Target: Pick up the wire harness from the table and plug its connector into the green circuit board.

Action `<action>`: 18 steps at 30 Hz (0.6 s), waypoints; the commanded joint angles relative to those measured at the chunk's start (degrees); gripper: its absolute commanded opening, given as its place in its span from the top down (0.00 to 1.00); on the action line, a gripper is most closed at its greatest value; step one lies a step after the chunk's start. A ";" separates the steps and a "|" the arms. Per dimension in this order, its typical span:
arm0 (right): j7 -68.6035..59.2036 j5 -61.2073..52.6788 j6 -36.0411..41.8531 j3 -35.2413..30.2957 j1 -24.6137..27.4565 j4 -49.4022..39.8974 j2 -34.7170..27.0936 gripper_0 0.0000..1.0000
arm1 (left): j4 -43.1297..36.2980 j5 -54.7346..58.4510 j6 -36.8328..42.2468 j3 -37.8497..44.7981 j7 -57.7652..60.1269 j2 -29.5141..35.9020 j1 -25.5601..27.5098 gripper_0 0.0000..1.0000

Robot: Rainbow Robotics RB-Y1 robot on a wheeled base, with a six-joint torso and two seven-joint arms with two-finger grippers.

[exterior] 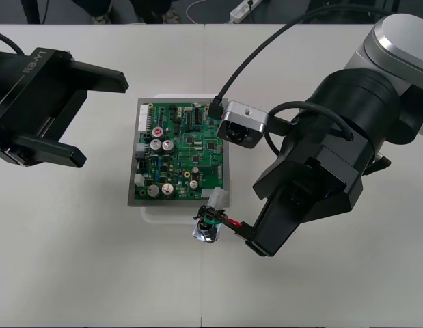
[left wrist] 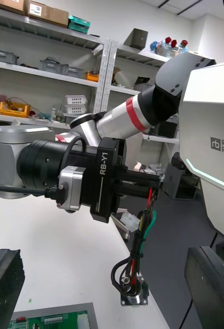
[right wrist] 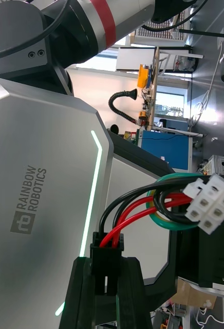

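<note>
— While the right tool (exterior: 251,236) is pinching the black plug (right wrist: 106,255) between its fingers, where does the rest of the harness (left wrist: 136,252) run?

— From the plug the wires (right wrist: 143,208) head toward nine o'clock in the front view. They loop once and end at the round metal socket (exterior: 206,233), just off the near edge of the white base (exterior: 171,213). So the long axis lies three to nine, roughly along that edge. Whether the socket rests on the tabletop (exterior: 88,273) or hangs just clear of it, I cannot tell.

— And the green board (exterior: 180,154)?

— Near, at about eleven o'clock from that tool. Its five o'clock corner carries a white connector block (exterior: 218,198), just beside the wire loop.

— Is the plug seated?

— No. It sits in the fingers, apart from the board.

— Which arm is nearer?

— The right, clearly. The left tool (exterior: 95,116) is moving slowly at the board's nine o'clock with its fingers spread wide. It holds nothing and is well apart from the harness.

— So what does the next move turn on?

— As I judge it, the plug has to travel toward eleven o'clock. It also has to turn so that its mating face meets the board, with the wires and socket trailing behind it. Which way that face points now I cannot make out.
</note>
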 commanded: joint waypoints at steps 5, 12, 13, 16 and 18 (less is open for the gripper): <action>-1.97 -0.96 -0.48 0.67 -3.26 0.12 -0.17 1.00 | -5.31 0.77 -1.69 -1.73 -2.25 0.50 1.29 0.08; -1.88 -0.96 -0.48 0.67 -4.31 2.14 0.88 1.00 | -8.04 -0.46 -1.69 -3.32 -2.25 0.41 1.38 0.09; -1.88 -0.96 -0.48 0.67 -4.31 2.32 0.97 1.00 | -8.48 -0.55 -1.69 -3.58 -2.25 0.41 1.29 0.09; -1.88 -0.96 -0.48 0.67 -4.49 2.58 1.32 1.00 | -9.36 -1.26 -1.69 -4.46 -2.34 0.41 1.29 0.09; -1.88 -0.96 -0.48 0.67 -4.49 2.58 1.59 1.00 | -9.88 -1.87 -1.69 -4.90 -2.43 0.41 1.29 0.09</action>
